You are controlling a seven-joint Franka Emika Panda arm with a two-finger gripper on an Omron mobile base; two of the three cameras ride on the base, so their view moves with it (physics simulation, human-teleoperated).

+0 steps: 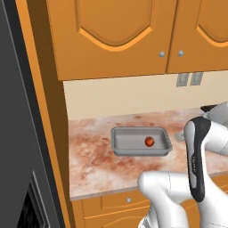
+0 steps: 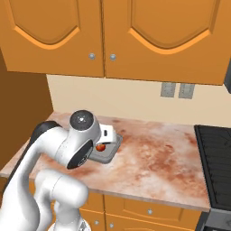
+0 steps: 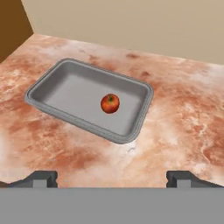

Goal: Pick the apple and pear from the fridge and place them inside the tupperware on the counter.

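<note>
Room: simulated kitchen with a plain cream wall behind the worktop and orange wooden wall cabinets with arched panels above it.
Surface: reddish-beige marbled stone counter on orange wooden base cabinets with small round silver knobs.
Left edge: tall dark grey fridge side stands beside an orange wooden panel at the counter's end, seen in the left base view.
Right edge: black stovetop adjoins the counter in the right base view.
Wall fittings: two grey outlet plates side by side on the cream wall.
Container: one shallow grey rectangular tupperware with rounded corners and a wide rim, resting flat on the counter, well in from the front edge.
Red fruit: one small round red apple with a dark stem dimple, lying inside the tupperware on its floor, toward one end, apart from the walls.
Claw: two-finger gripper hangs above the counter, near the tupperware's front rim; its dark fingertips stand wide apart with nothing between them, holding nothing.
Arm: white robot arm with dark joints partly covers the tupperware in the right base view.
Count: one container, one apple, two outlet plates, two wall cabinet knobs in each base view.
</note>
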